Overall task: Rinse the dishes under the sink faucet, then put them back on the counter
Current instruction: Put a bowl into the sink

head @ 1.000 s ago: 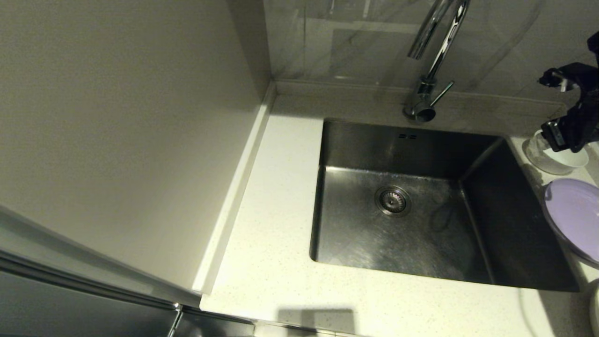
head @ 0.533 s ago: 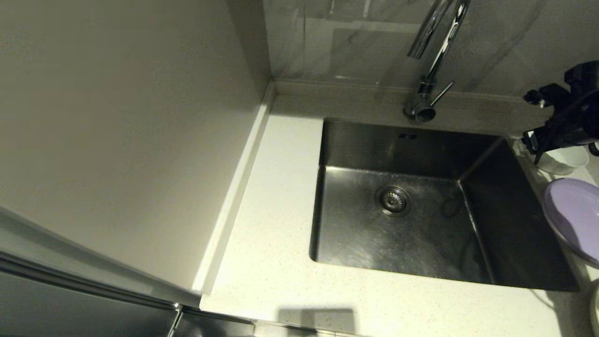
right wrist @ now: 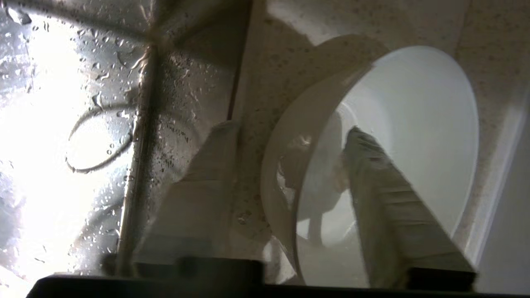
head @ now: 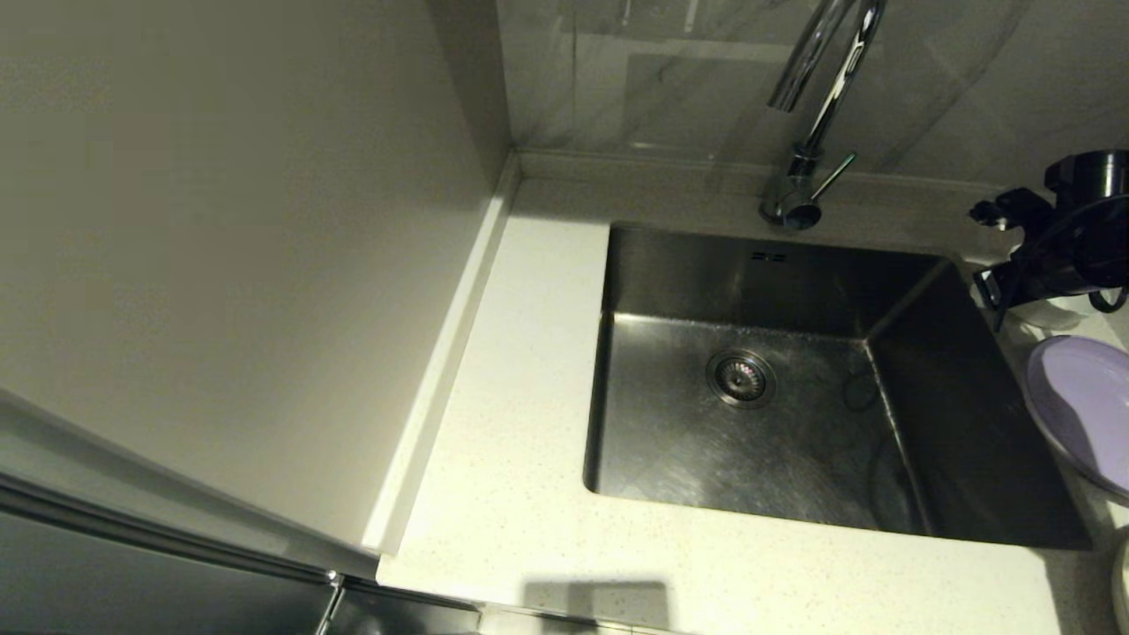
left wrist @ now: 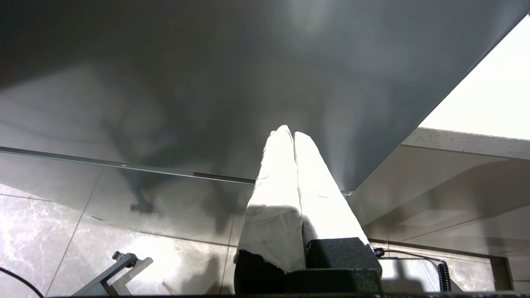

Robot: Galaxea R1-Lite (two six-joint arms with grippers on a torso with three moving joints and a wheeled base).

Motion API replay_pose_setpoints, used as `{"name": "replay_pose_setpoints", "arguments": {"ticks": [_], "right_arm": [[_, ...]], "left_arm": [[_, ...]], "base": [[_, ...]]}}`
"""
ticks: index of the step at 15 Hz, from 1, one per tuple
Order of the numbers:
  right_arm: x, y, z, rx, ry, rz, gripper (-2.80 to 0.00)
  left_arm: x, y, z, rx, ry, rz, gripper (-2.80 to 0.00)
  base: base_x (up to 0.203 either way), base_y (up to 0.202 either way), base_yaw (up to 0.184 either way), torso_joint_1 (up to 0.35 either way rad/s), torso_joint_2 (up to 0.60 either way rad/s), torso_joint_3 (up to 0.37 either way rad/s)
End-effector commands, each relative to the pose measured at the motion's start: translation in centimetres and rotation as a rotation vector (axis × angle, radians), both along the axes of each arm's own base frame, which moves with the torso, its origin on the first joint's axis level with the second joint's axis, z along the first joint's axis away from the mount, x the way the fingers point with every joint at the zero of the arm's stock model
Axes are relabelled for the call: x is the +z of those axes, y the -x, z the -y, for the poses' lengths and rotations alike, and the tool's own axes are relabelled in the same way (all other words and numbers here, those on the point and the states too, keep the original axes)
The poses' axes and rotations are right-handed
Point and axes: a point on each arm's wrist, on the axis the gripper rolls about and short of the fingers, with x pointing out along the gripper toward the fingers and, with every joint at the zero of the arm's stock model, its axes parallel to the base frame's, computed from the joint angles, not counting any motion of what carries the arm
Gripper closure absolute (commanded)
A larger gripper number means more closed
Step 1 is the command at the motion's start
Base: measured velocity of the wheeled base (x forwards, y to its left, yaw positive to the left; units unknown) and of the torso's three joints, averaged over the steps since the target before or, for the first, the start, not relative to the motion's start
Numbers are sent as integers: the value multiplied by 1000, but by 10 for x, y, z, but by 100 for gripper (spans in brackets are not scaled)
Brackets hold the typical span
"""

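Bowl (right wrist: 414, 136) sits on the counter (right wrist: 273, 82) beside the sink (right wrist: 62, 103), its rim between our right tool's (right wrist: 290, 132) spread fingers; we should close squarely before lifting.

We see an off-white speckled desk (head: 529, 494) around a brushed steel-grey sink (head: 767, 423), a chrome faucet (head: 816, 97), a lilac plate (head: 1080, 406), a white bowl (right wrist: 414, 124), and our black right end effector (right wrist: 290, 136) with pale fingers.
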Motion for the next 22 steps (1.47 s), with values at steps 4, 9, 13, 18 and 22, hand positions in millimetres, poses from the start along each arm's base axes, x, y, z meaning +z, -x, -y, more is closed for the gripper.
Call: {"name": "replay_pose_setpoints", "arguments": {"ticks": [4, 9, 13, 18, 22], "right_arm": [[5, -2, -4, 17, 15, 33, 0], [25, -3, -23, 101, 43, 128, 0], [49, 10, -49, 183, 34, 177, 0], [54, 51, -91, 321, -18, 128, 0], [24, 71, -123, 442, -74, -2, 0]], "left_arm": [[0, 0, 0, 0, 1, 2, 0], [0, 0, 0, 0, 1, 2, 0], [0, 0, 0, 0, 1, 2, 0], [0, 0, 0, 0, 1, 2, 0], [0, 0, 0, 0, 1, 2, 0]], "base": [[0, 0, 0, 0, 0, 0], [0, 0, 0, 0, 0, 0], [0, 0, 0, 0, 0, 0], [0, 0, 0, 0, 0, 0], [0, 0, 0, 0, 0, 0]]}}
